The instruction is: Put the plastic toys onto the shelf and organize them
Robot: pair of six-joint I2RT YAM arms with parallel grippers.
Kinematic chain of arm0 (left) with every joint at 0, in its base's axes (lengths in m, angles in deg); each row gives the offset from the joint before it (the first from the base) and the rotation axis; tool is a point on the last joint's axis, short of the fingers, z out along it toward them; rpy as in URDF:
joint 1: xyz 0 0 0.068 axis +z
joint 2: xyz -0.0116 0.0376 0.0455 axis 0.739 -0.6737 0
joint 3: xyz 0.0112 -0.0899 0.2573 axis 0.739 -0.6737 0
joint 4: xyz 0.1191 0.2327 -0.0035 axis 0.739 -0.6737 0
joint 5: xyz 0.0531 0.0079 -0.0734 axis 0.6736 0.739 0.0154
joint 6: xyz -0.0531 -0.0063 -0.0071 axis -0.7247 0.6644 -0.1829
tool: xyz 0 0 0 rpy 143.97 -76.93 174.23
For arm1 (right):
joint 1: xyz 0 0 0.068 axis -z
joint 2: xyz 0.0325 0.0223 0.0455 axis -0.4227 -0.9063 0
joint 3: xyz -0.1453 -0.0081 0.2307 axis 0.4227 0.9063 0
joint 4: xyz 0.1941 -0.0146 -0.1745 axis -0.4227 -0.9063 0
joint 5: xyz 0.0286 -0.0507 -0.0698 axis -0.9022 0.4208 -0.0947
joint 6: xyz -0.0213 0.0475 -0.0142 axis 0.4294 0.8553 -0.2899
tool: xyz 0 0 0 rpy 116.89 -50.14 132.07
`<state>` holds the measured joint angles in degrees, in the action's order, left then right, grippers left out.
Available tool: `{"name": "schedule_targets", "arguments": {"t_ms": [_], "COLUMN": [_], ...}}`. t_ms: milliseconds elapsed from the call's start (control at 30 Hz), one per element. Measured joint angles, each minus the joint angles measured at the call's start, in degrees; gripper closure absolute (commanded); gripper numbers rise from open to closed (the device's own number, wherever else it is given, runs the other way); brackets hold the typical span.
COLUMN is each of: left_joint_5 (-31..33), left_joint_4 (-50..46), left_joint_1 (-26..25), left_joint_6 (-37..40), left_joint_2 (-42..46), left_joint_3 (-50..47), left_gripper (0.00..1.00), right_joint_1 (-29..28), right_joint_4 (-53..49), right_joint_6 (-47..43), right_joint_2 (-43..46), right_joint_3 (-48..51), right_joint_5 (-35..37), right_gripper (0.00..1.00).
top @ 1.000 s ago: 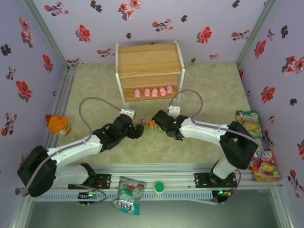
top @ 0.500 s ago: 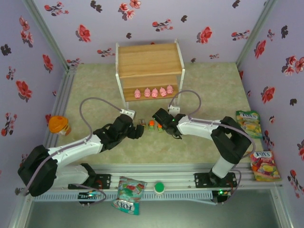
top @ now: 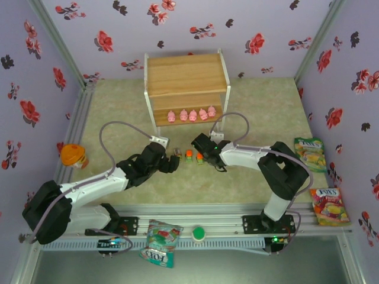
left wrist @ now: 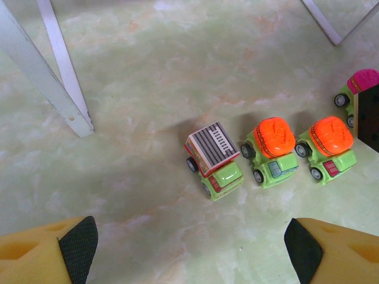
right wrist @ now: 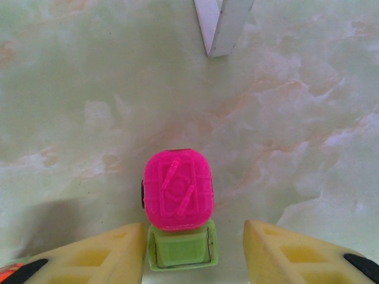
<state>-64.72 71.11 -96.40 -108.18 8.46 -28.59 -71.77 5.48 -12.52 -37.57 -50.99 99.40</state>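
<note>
Several pink pigs (top: 191, 115) stand in a row on the lower board of the wooden shelf (top: 186, 74). On the floor in front, a striped-top car (left wrist: 214, 160) and two orange-topped cars (left wrist: 272, 151) (left wrist: 327, 148) sit side by side. A pink-topped car (right wrist: 177, 189) lies between the jaws of my right gripper (right wrist: 194, 236). Its left finger (right wrist: 100, 254) touches the green cab, while the right finger (right wrist: 290, 251) stands apart from it. My left gripper (left wrist: 190, 251) hovers open, just short of the striped-top car, holding nothing.
Shelf legs (left wrist: 59, 77) (right wrist: 219, 26) stand close behind the cars. Snack bags lie at the front rail (top: 161, 241) and by the right wall (top: 310, 152) (top: 329, 206). An orange-topped item (top: 73, 155) sits at the left wall. A green disc (top: 198, 234) rests on the rail.
My right arm's elbow has swung in and its jaws have narrowed round the pink-topped car. The left arm has not moved.
</note>
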Motion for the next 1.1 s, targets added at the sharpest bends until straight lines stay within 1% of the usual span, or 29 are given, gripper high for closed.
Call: {"name": "schedule_targets", "arguments": {"t_ms": [133,500,767,967,1100], "left_joint_5": [0.0,0.0,0.0,0.0,0.0], "left_joint_4": [0.0,0.0,0.0,0.0,0.0], "left_joint_1": [0.0,0.0,0.0,0.0,0.0], "left_joint_6": [0.0,0.0,0.0,0.0,0.0], "left_joint_2": [0.0,-0.5,-0.7,-0.8,-0.8], "left_joint_3": [0.0,0.0,0.0,0.0,0.0], "left_gripper": [0.13,0.13,0.13,0.13,0.13], "right_joint_1": [0.6,0.8,0.8,1.4,1.5], "right_joint_4": [0.4,1.0,1.4,1.8,2.1], "right_joint_6": [-0.9,-2.3,-2.6,-3.0,-3.4], "right_joint_2": [-0.2,-0.6,-1.5,-2.7,-2.8], "right_joint_3": [-0.1,-0.5,-0.5,-0.5,-0.6], "right_joint_5": [-0.4,-2.1,-2.6,-2.9,-3.1], "right_gripper": [0.54,0.53,0.56,0.62,0.63]}}
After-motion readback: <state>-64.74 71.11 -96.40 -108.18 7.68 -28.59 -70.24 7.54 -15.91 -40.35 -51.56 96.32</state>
